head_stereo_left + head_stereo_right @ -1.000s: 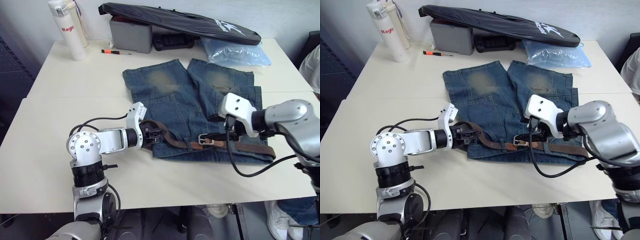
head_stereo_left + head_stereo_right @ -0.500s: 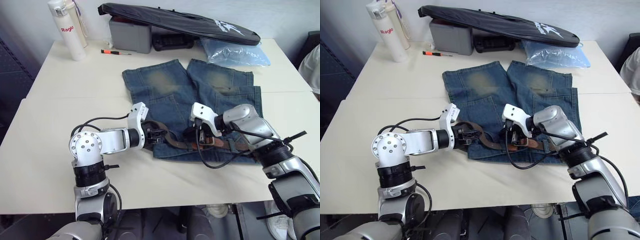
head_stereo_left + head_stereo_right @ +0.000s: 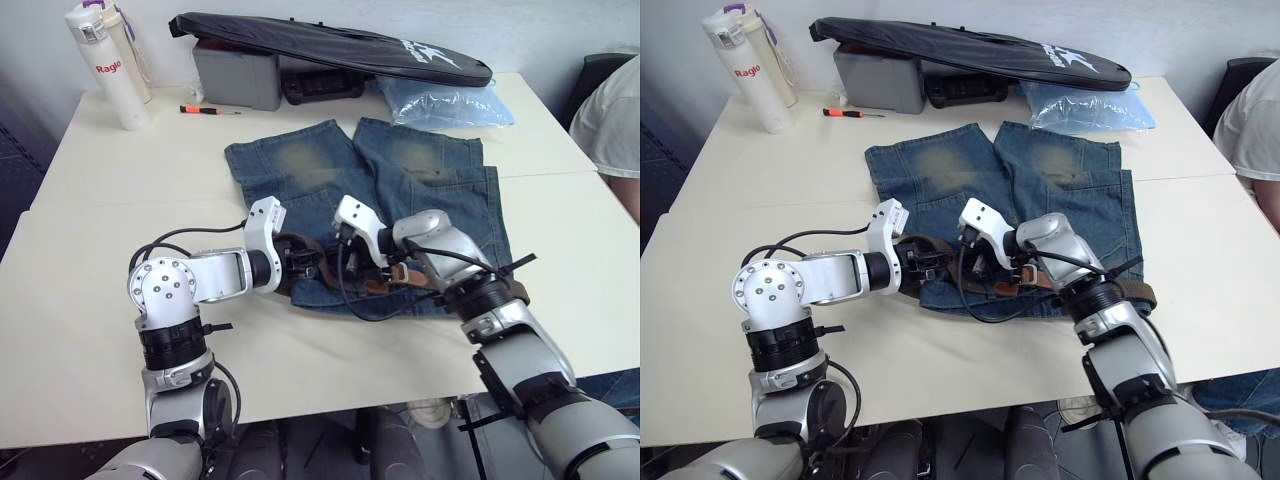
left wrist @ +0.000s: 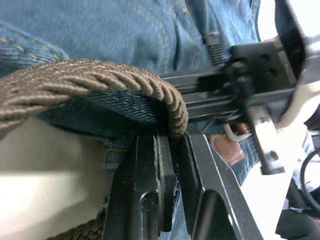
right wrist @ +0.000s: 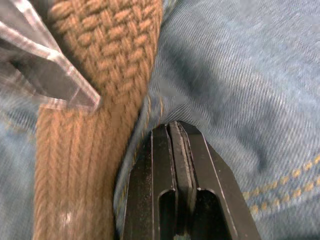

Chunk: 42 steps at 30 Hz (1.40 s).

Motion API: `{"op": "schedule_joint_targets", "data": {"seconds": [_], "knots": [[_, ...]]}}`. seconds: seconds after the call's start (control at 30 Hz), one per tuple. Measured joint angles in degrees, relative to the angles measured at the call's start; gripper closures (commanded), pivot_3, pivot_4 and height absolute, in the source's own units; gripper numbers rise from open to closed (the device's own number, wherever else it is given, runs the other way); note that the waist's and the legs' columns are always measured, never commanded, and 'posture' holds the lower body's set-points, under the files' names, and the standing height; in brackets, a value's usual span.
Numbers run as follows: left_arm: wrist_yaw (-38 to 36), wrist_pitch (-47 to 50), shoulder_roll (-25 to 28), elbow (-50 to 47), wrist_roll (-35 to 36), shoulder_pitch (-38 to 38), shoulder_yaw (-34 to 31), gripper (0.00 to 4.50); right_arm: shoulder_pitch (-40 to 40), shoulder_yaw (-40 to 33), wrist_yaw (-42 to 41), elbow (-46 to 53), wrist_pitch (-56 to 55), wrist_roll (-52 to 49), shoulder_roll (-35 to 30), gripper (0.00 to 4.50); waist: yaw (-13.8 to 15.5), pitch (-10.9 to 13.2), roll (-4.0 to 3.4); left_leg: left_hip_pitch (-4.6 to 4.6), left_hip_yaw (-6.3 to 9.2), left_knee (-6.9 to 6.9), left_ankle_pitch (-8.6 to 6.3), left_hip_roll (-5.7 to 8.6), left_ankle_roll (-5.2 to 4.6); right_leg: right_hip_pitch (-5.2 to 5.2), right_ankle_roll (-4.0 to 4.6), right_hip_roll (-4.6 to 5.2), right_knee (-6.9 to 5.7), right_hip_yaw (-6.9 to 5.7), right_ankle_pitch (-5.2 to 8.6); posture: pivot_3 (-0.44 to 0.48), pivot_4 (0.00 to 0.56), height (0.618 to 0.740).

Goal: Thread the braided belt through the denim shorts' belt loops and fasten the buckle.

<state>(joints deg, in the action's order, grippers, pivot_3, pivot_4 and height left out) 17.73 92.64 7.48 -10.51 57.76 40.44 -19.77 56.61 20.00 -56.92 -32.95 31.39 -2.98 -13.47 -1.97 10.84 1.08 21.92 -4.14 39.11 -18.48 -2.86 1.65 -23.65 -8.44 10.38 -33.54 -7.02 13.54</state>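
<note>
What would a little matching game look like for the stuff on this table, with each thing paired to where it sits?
Things:
1. white bottle
2. orange-handled screwdriver
3. pale blue plastic bag
4. braided belt

Places:
A. along the waistband of the denim shorts, at the near edge
B. far left corner of the table
C. far side, right of the grey box, partly under the long black bag
D. just in front of the grey box

Pairs: 1-B, 2-D, 3-C, 4-A
</note>
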Motion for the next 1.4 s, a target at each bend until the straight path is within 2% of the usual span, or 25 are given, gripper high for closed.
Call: {"op": "schedule_joint_targets", "data": {"seconds": [0.17, 0.27, 0.37, 0.5, 0.63, 0.9, 1.0, 1.17, 1.4], "knots": [[0.23, -0.01, 3.09, -0.02, 0.07, 0.36, 0.66, 4.50, 3.45, -1.96, 3.16, -7.28, -2.53, 1.02, 4.32, 4.46, -0.15, 0.00, 0.00, -0.04, -0.04, -0.02, 0.00, -0.01, 0.01, 0.00, 0.01, -0.01, -0.01, 0.05, 0.01, 0.000, 0.150, 0.740], [0.02, -0.01, 4.83, -0.01, 0.10, 0.36, 0.84, 4.50, 4.33, -1.75, 2.38, -8.47, -4.91, 2.36, 3.61, 4.46, -0.06, 0.00, 0.00, -0.02, -0.07, -0.04, 0.00, -0.01, 0.01, -0.05, 0.01, -0.01, -0.01, 0.09, 0.01, 0.000, 0.150, 0.740], [-0.43, -0.01, 4.97, -0.06, 0.21, 0.26, 1.36, 4.50, 5.04, -1.43, -1.61, -7.76, -4.63, 2.69, 0.20, 3.53, 0.36, 0.01, -0.01, 0.10, -0.08, -0.03, 0.00, 0.00, 0.02, -0.13, 0.00, 0.00, 0.00, 0.09, 0.00, 0.000, 0.150, 0.740], [-0.78, -0.01, 5.68, -0.12, 0.20, -0.54, 1.34, 4.50, 8.27, -2.48, -6.12, -5.23, -3.69, 2.58, -6.42, 1.72, 0.51, 0.02, -0.02, 0.28, -0.08, -0.01, 0.00, 0.00, 0.01, -0.30, -0.01, 0.00, 0.02, 0.08, 0.00, 0.000, 0.150, 0.740], [-0.82, -0.04, 5.43, -0.23, 0.09, -0.57, 1.49, 4.50, 10.86, -2.53, -8.27, -5.85, -7.19, 3.76, -8.88, 1.72, 0.20, 0.02, -0.02, 0.19, -0.14, -0.11, 0.00, 0.00, 0.02, -0.29, -0.01, -0.01, 0.03, 0.12, 0.00, 0.000, 0.150, 0.740], [-0.98, -0.04, 4.98, -0.24, 0.01, -0.57, 1.79, 4.50, 9.01, -0.07, -7.91, -17.19, -14.96, 6.60, -3.05, 1.72, 0.32, 0.02, -0.02, 0.22, -0.16, -0.08, 0.00, 0.00, 0.01, -0.29, -0.01, 0.00, 0.04, 0.12, 0.00, 0.000, 0.150, 0.740], [-0.89, -0.04, 5.30, -0.61, 0.04, -0.83, 1.73, 4.50, 10.02, -0.39, -6.45, -20.19, -17.20, 7.47, -1.81, 2.39, 0.26, 0.02, -0.02, 0.17, -0.16, -0.06, 0.00, 0.00, 0.02, -0.28, -0.01, 0.00, 0.01, 0.14, 0.00, 0.000, 0.150, 0.740], [-0.54, -0.02, 6.32, -1.42, 0.57, -1.35, 1.53, 4.50, 10.23, -1.28, -5.21, -21.41, -18.60, 7.79, -0.65, 4.47, 0.05, 0.02, -0.02, 0.17, -0.17, -0.10, 0.00, -0.01, 0.03, -0.29, -0.01, -0.01, 0.03, 0.15, 0.00, 0.000, 0.150, 0.740], [0.79, 0.02, 9.66, -1.48, 3.59, -1.38, -1.51, 4.50, 12.01, -5.97, 1.23, -25.65, -15.59, 6.87, 5.25, 4.47, -1.35, 0.02, -0.02, 0.15, -0.18, -0.13, 0.01, -0.06, 0.05, -0.30, 0.01, -0.04, -0.01, 0.18, 0.00, 0.000, 0.150, 0.740]]}}
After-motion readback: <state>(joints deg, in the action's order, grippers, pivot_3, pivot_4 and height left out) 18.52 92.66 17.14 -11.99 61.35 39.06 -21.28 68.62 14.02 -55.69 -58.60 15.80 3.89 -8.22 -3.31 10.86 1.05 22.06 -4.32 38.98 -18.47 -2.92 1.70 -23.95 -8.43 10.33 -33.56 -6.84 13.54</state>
